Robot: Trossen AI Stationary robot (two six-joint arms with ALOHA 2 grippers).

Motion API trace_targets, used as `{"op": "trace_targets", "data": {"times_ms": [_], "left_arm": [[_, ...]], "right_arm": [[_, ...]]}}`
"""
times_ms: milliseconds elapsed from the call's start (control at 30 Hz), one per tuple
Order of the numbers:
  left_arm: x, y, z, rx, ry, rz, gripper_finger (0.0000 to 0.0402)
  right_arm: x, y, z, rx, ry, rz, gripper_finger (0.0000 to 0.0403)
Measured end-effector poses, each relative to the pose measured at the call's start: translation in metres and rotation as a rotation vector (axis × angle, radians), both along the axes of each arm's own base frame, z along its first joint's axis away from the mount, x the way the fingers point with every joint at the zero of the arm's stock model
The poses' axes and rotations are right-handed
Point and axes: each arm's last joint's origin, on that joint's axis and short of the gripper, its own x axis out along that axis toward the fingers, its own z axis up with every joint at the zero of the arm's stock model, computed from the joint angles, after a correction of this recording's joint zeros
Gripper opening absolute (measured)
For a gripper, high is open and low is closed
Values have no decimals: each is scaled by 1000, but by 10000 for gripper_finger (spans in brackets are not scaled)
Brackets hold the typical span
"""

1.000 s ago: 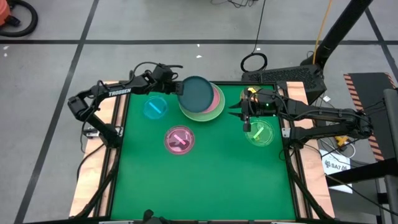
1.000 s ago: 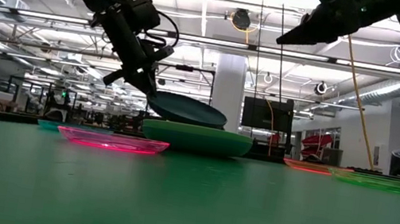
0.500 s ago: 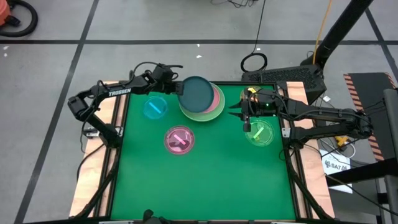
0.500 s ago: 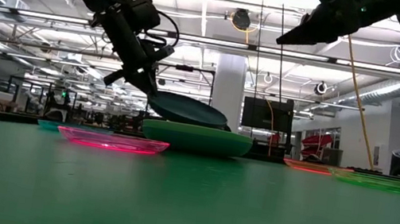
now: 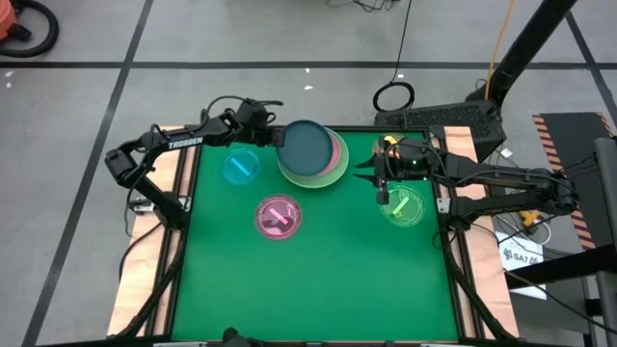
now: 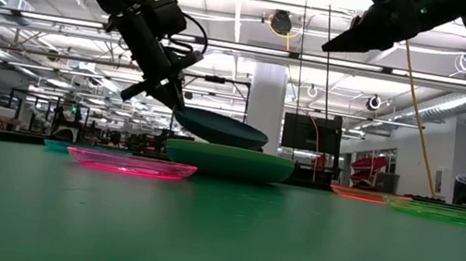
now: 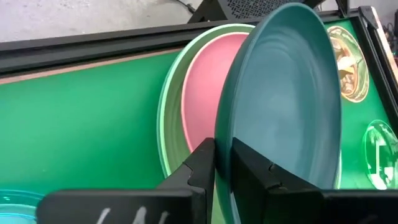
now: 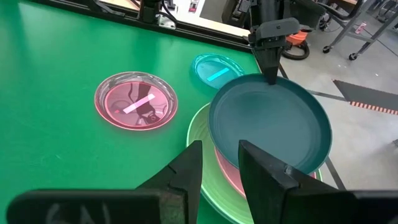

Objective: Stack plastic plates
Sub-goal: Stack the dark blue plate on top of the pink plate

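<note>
A dark teal plate (image 5: 307, 145) hangs just above a stack at the table's far middle. The stack is a pink plate (image 7: 202, 93) lying in a light green plate (image 5: 326, 173). My left gripper (image 5: 277, 138) is shut on the dark teal plate at its left side. My right gripper (image 5: 369, 178) hovers open, high to the right of the stack, with nothing between its fingers. Small translucent plates lie flat on the mat: blue (image 5: 240, 167), magenta (image 5: 278, 216), green (image 5: 403, 205) and orange (image 7: 348, 62). My left gripper pinches the dark teal plate's rim (image 7: 222, 158) on the plate's left side. One finger (image 7: 202, 163) lies on one face and the other on the opposite face. The fingers slant down from the table's far left. The plate (image 6: 219, 128) is held nearly level just above the stack.
The green mat (image 5: 328, 280) has bare room across its near half. A raised dark frame (image 5: 183, 193) borders the table. The small green plate lies right under my right arm (image 5: 482, 178), and the orange plate sits at the far right corner.
My left gripper has rolled a little about its own axis and shifted slightly. The dark teal plate has shifted slightly to the right with it above the stack.
</note>
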Motion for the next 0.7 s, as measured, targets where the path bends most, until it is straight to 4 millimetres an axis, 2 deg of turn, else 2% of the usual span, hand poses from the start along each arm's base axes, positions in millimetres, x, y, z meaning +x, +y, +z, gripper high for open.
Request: {"op": "trace_targets", "data": {"times_ms": [233,700], "left_arm": [[-3,-3,-3,-92,5,47,47],[-8,-1,-6,-130,27,44,47]], "right_arm": [[0,0,0,7,-1,-2,99],[-1,0,-2,13,18,-3,99]]}}
